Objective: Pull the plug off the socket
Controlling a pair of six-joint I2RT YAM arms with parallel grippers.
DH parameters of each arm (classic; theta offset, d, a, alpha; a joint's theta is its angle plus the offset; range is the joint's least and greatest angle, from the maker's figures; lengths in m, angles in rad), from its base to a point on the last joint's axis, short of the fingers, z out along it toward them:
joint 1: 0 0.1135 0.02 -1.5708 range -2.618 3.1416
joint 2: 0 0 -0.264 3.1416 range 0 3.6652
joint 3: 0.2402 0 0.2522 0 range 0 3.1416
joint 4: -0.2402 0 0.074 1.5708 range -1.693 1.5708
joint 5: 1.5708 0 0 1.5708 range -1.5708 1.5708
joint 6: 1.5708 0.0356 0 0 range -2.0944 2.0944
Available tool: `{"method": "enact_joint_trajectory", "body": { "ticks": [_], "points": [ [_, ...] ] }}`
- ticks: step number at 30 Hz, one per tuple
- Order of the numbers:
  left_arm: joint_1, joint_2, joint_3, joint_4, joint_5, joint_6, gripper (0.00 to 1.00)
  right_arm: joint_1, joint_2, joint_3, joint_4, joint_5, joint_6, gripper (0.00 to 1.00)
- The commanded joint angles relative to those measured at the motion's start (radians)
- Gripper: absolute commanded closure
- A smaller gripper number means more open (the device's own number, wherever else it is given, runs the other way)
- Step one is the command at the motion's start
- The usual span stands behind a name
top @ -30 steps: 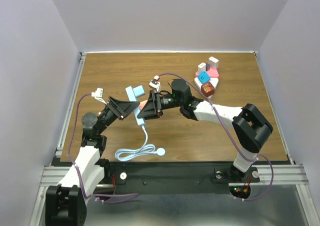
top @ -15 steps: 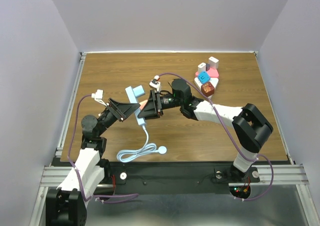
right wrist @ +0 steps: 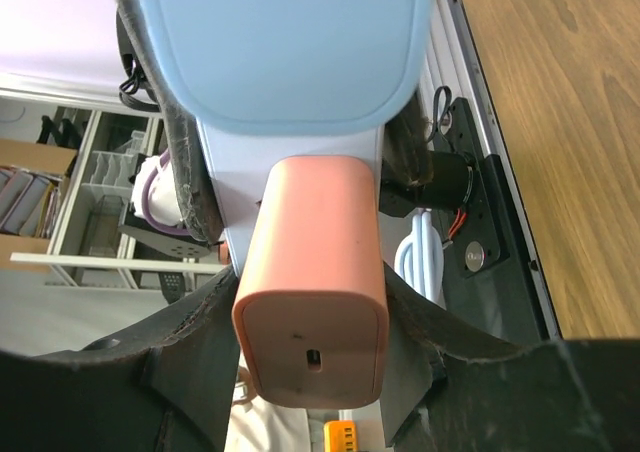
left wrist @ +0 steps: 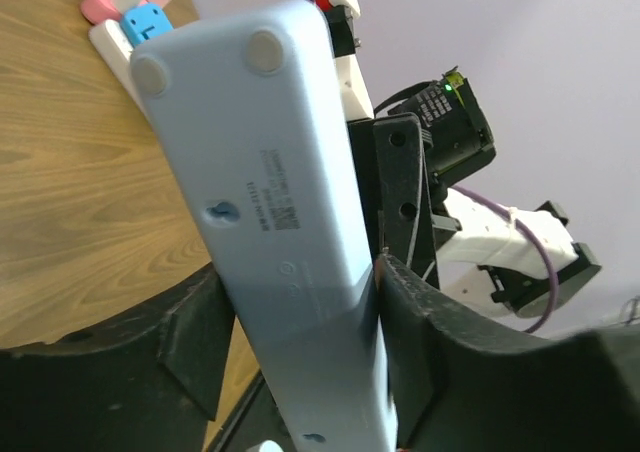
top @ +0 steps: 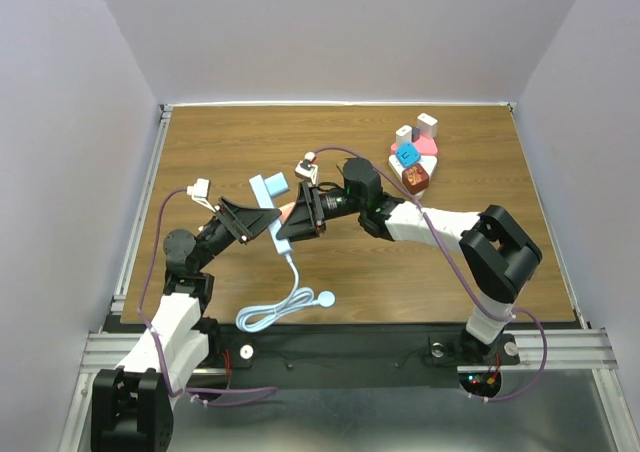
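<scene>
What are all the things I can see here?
table: one, brown wood, under everything
strip: one, light blue, held above the table's middle
plug: one, salmon, seated on the strip
cable: one, light blue, looped at the table's near edge
blocks: several, white, pink, blue and brown, clustered far right
left arm: one, white and black, near left
right arm: one, white and black, near right
left tool: one, black, clamped on the strip
right tool: one, black, clamped on the plug
</scene>
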Motion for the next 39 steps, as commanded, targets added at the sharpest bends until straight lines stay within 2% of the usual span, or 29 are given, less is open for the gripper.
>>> {"method": "enact_joint_trajectory", "body": {
  "ticks": [1,4,5,7,8,10,11,20,26,31,34,35,39],
  "points": [
    [-0.005,-0.01,-0.007,0.14,0.044,-0.018,0.45,0.012,-0.004,0.003,0.097,-0.028,0.019,0.99],
    [-0.005,-0.01,-0.01,0.145,0.048,-0.017,0.53,0.012,-0.005,-0.003,0.095,-0.026,0.018,0.99],
    [-0.005,-0.01,-0.013,0.145,0.048,-0.015,0.61,0.012,-0.008,-0.002,0.094,-0.026,0.019,0.78],
    [-0.005,-0.013,-0.013,0.133,0.045,-0.004,0.74,0.012,-0.011,-0.006,0.089,-0.023,0.018,0.47],
    [-0.002,-0.019,-0.009,0.102,0.042,0.002,0.86,0.012,-0.017,-0.008,0.078,-0.019,0.012,0.25],
    [0.001,-0.032,-0.006,0.044,0.024,0.029,0.97,0.012,-0.028,-0.014,0.059,-0.009,-0.002,0.11],
    [0.007,-0.043,-0.003,0.027,0.019,0.037,1.0,0.009,-0.034,-0.018,0.027,0.006,-0.028,0.0],
    [0.035,-0.039,0.031,-0.073,0.027,0.088,1.0,-0.018,-0.134,-0.028,-0.311,0.181,-0.293,0.0],
    [0.041,-0.034,0.033,-0.071,0.053,0.086,1.0,-0.052,-0.163,-0.046,-0.406,0.25,-0.402,0.0],
    [0.042,-0.026,0.024,-0.036,0.106,0.068,1.0,-0.057,-0.152,-0.04,-0.409,0.265,-0.433,0.03],
    [0.042,-0.005,0.011,0.036,0.161,0.025,1.0,-0.058,-0.139,-0.015,-0.408,0.261,-0.452,0.12],
    [0.042,0.012,0.004,0.086,0.175,0.01,1.0,-0.061,-0.137,0.001,-0.408,0.247,-0.459,0.22],
    [0.042,0.055,-0.018,0.209,0.232,-0.065,1.0,-0.062,-0.126,0.038,-0.408,0.206,-0.478,0.41]
  ]
}}
